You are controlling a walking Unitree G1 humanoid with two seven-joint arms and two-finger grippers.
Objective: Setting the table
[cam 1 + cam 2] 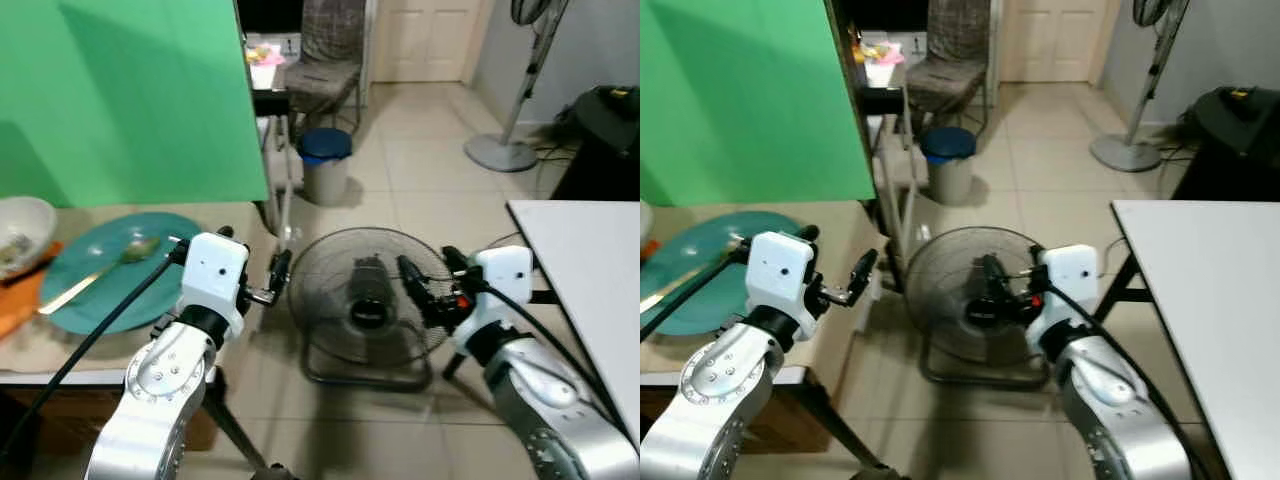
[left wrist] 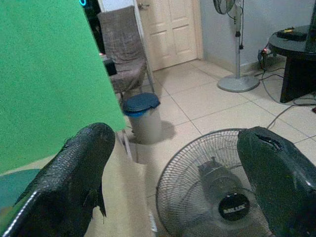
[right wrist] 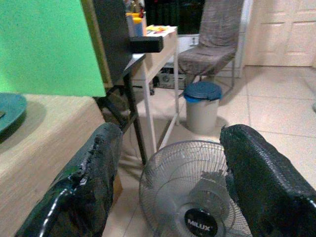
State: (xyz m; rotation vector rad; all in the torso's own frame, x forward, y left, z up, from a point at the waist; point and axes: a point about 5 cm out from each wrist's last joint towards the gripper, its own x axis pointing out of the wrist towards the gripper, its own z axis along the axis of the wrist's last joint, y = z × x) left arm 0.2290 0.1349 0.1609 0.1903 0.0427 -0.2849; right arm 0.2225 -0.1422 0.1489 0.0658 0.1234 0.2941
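Landmark: a teal plate (image 1: 115, 268) lies on the tan tabletop (image 1: 232, 225), in front of a green screen (image 1: 130, 95).
Spoon: a spoon (image 1: 100, 270) lies across the teal plate, bowl end toward the green screen, handle reaching over the plate's near rim.
Bowl: a white bowl (image 1: 22, 232) sits just beside the plate on the robot's left, over an orange mat (image 1: 20, 300).
Left pincer: the left pincer (image 1: 275, 278) hangs off the tabletop's edge, to the plate's right; its fingers (image 2: 74, 168) stand apart and hold nothing.
Right pincer: the right pincer (image 1: 422, 285) is well apart from the plate, above a floor fan (image 1: 365, 300); its fingers (image 3: 261, 177) are spread and empty.
Floor fan: it stands on the tiled floor between the plate's tabletop and a white tabletop (image 1: 590, 270).
Beyond the plate: a blue-lidded bin (image 1: 325, 160) and a chair (image 1: 325, 60) stand further off.
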